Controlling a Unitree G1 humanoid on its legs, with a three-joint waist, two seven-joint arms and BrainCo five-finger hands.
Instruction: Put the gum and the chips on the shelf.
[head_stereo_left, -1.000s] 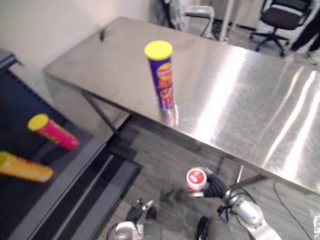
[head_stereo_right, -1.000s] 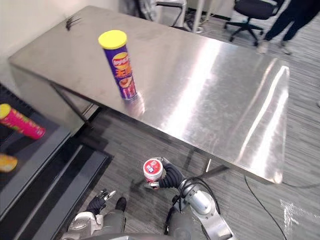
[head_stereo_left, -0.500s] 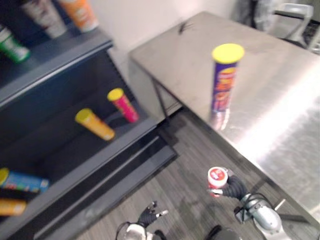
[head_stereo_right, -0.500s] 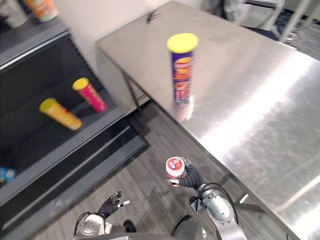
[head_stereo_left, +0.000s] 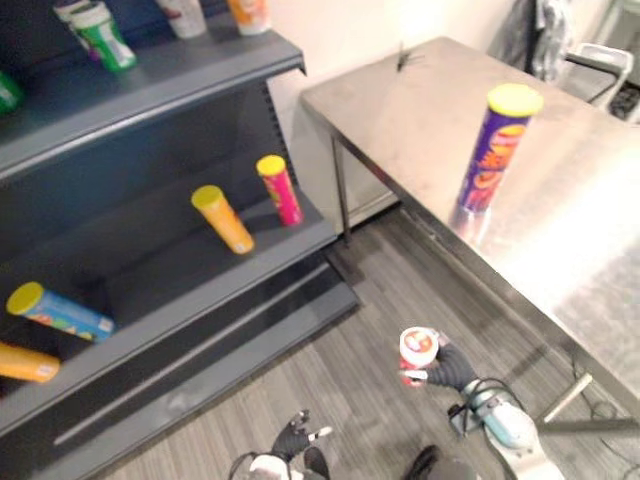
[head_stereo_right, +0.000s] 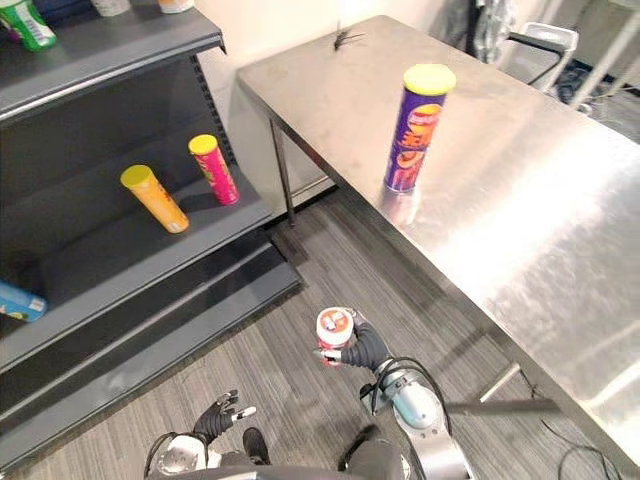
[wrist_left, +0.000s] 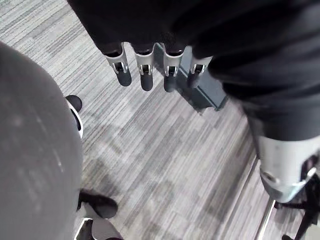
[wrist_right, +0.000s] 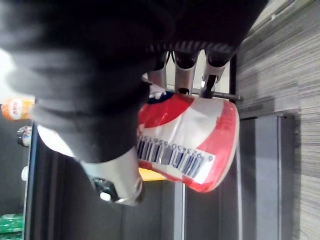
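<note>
The gum, a red and white tub (head_stereo_left: 418, 349) with a barcode on its side (wrist_right: 195, 145), is held low over the grey floor in my right hand (head_stereo_right: 368, 345), whose fingers are curled round it. The chips, a tall purple can with a yellow lid (head_stereo_right: 412, 130), stand upright on the steel table (head_stereo_right: 520, 220) near its front edge. The dark grey shelf (head_stereo_left: 150, 90) rises at the left. My left hand (head_stereo_left: 298, 436) hangs low with its fingers (wrist_left: 145, 75) straight and nothing in it.
On the shelf's lower board (head_stereo_left: 200, 290) stand a yellow can (head_stereo_left: 222, 218), a pink can (head_stereo_left: 279, 188), a blue can (head_stereo_left: 60, 312) and an orange can (head_stereo_left: 25, 362). Green bottles (head_stereo_left: 100, 35) stand on the upper board. The table's leg (head_stereo_left: 340, 190) stands close to the shelf.
The camera has swung left, so the shelf has come into view and the table has slid right. My right hand keeps hold of the gum tub; the chips can still stands on the table.
</note>
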